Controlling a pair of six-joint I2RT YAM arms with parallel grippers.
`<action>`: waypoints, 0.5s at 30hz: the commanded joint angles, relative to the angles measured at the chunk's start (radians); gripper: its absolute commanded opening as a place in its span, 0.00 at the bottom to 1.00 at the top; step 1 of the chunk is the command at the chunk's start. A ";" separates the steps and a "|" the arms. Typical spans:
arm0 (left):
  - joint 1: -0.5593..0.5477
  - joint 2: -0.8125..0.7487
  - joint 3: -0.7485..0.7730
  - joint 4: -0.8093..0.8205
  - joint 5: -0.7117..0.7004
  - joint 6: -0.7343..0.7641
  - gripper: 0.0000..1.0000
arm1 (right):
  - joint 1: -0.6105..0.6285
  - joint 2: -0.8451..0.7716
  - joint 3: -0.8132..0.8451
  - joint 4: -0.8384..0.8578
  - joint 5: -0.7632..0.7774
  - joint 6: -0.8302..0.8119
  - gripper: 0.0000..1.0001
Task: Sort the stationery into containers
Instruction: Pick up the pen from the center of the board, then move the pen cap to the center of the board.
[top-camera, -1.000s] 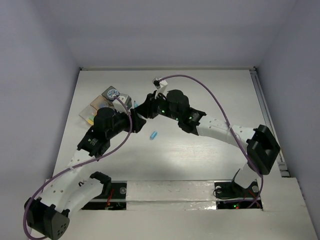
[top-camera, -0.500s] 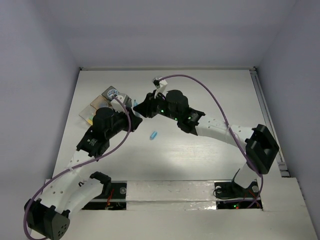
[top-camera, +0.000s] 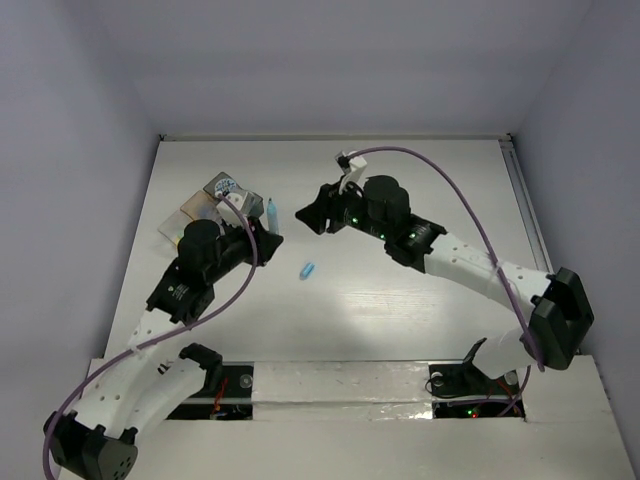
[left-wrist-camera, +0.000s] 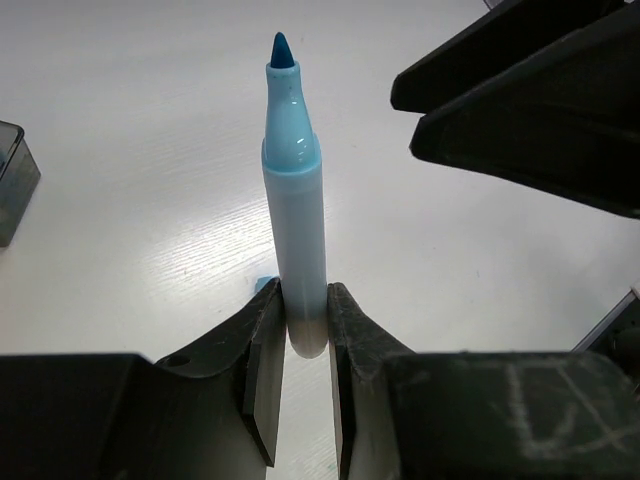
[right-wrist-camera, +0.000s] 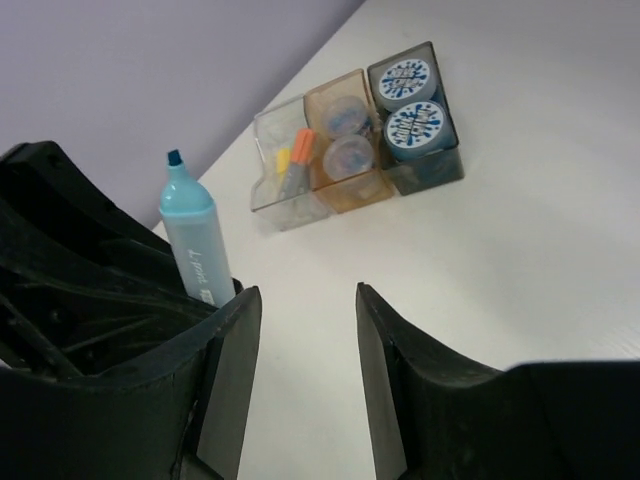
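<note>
white tabletop (top-camera: 420, 300) fills the view, boxed in by pale lavender walls on three sides. the left gripper (left-wrist-camera: 303, 300) is closed nearly all the way, pinching a light blue pen (left-wrist-camera: 293, 200) at its bottom end only, so the pen stands upright with its bare tip exposed. the right gripper (right-wrist-camera: 305, 292) hangs just beside it, jaws spread apart with nothing between them. a small blue piece (top-camera: 308, 270), likely the cap, lies alone on the table nearer the bases. the containers sit together toward the far left: a clear tray (right-wrist-camera: 268, 150) with an orange pen (right-wrist-camera: 298, 155) in it, a tan tray (right-wrist-camera: 372, 190) with translucent cups, and a dark grey box (right-wrist-camera: 440, 160) holding two round tubs (right-wrist-camera: 413, 125). with such a low grip the pen could swivel or slide out if the arm swings fast or the right fingers brush it. the bare tip might also mark the table or a tray wall. the left wall and table edge are near the trays, leaving little margin there. open surface lies to the right and centre.
</note>
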 joint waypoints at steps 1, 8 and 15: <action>-0.001 -0.031 0.039 0.049 0.010 0.013 0.00 | -0.006 -0.043 -0.002 -0.144 -0.009 -0.131 0.48; 0.009 -0.076 0.036 0.048 -0.009 0.010 0.00 | -0.006 -0.011 -0.005 -0.363 -0.096 -0.411 0.38; 0.009 -0.134 0.042 0.028 -0.088 0.016 0.00 | -0.006 0.105 0.020 -0.452 -0.159 -0.600 0.54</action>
